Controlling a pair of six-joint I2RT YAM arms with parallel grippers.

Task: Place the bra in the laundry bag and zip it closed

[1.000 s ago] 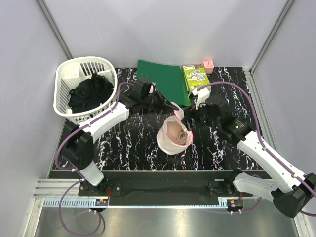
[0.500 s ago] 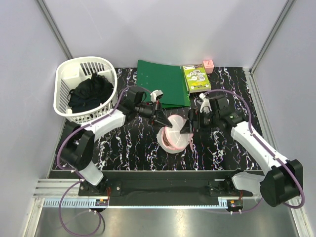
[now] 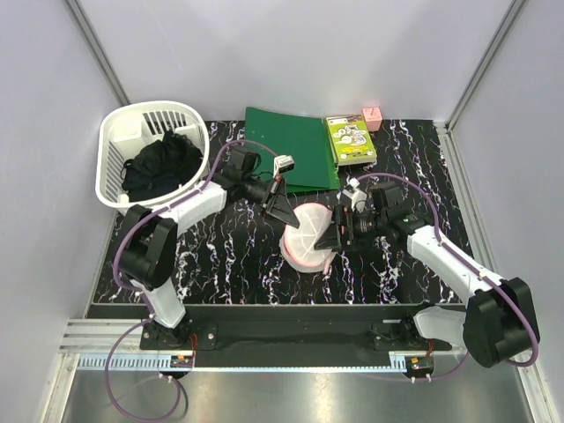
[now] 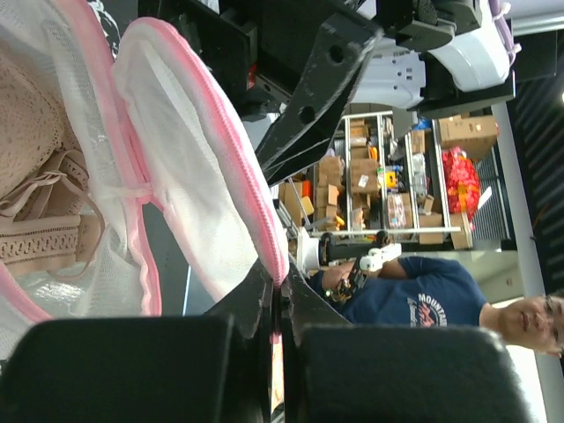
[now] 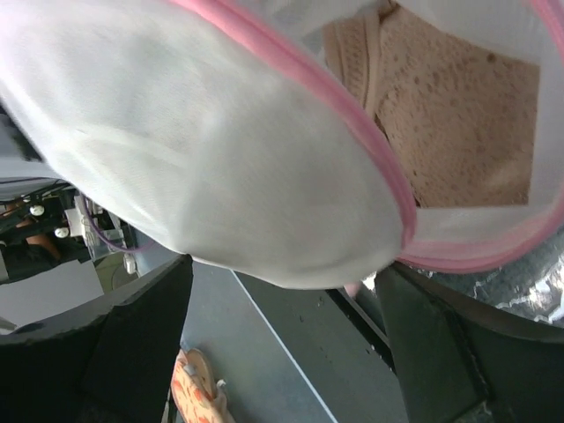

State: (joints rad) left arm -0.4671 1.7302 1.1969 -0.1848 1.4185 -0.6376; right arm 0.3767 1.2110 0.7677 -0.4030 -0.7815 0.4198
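Two tools flank the laundry bag (image 3: 307, 245): the left tool (image 4: 275, 295) pinches its pink rim, while the right tool (image 5: 282, 291), jaws spread wide, has the unzipped flap directly ahead. The bra (image 5: 467, 132) lies inside the bag, between both.

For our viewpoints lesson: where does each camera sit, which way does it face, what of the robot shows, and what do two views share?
Top external: above and behind the robot, looking down at the table; left arm and right arm show.
Left wrist: on the left arm, looking along the shut left hand pinching the laundry bag trim.
Right wrist: on the right arm, facing the bag past the open right hand.
Both wrist views show the bra inside.
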